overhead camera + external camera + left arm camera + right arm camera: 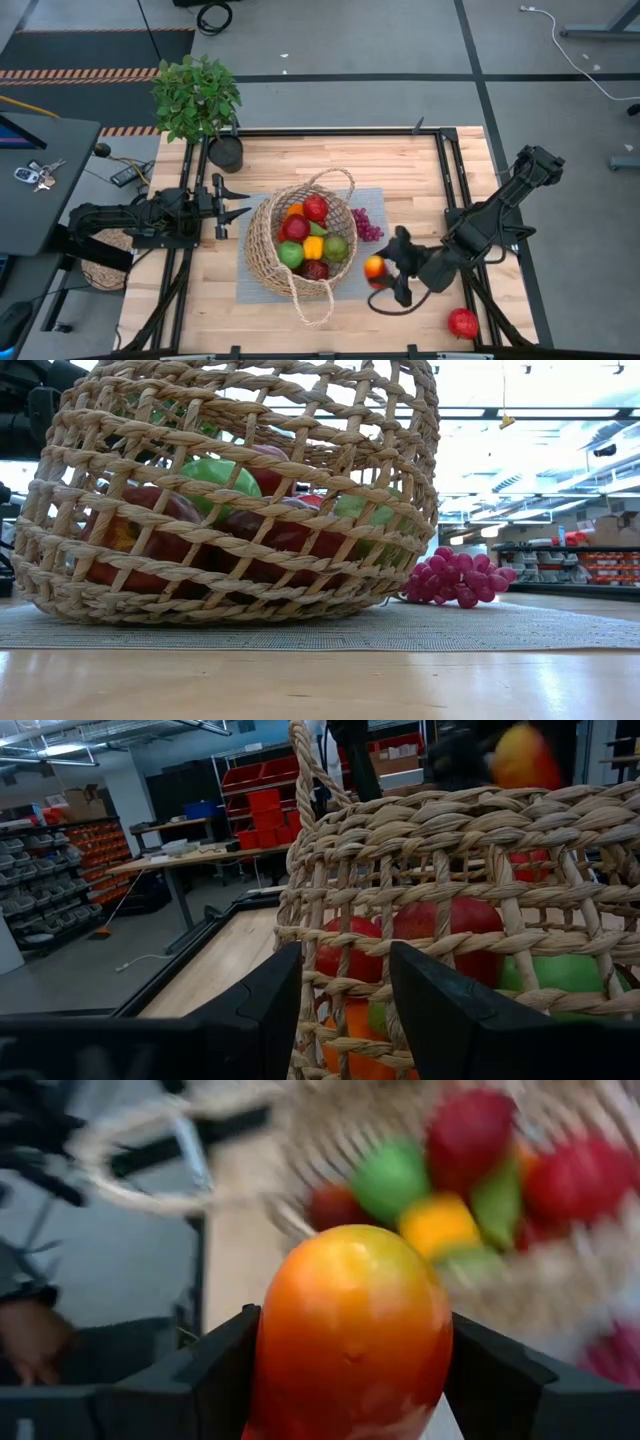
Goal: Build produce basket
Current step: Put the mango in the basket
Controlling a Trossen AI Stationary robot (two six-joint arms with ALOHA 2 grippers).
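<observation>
The tan wicker basket (300,245) stands on a grey mat (370,205), holding several fruits: red apples (315,208), a green apple (290,254), a yellow pepper (313,247). Purple grapes (366,225) lie on the mat by its right side. My right gripper (385,272) is right of the basket, shut on an orange-red mango-like fruit (374,267). My left gripper (240,200) is open at the basket's left wall, which shows close ahead of its fingers in the left wrist view (345,1010). A red fruit (462,322) lies on the table near the front right. My right gripper pinches the orange-red fruit by its two opposite sides (290,1340) between its two fingers (215,1370). The fruit fills the gap between them and is lifted clear of the table, beside the basket's right rim.
A potted plant (197,98) stands at the table's far left corner. A small tan woven object (105,255) sits off the table's left edge. The black frame rail (445,170) runs along the right side. Bare wood lies in front of the basket.
</observation>
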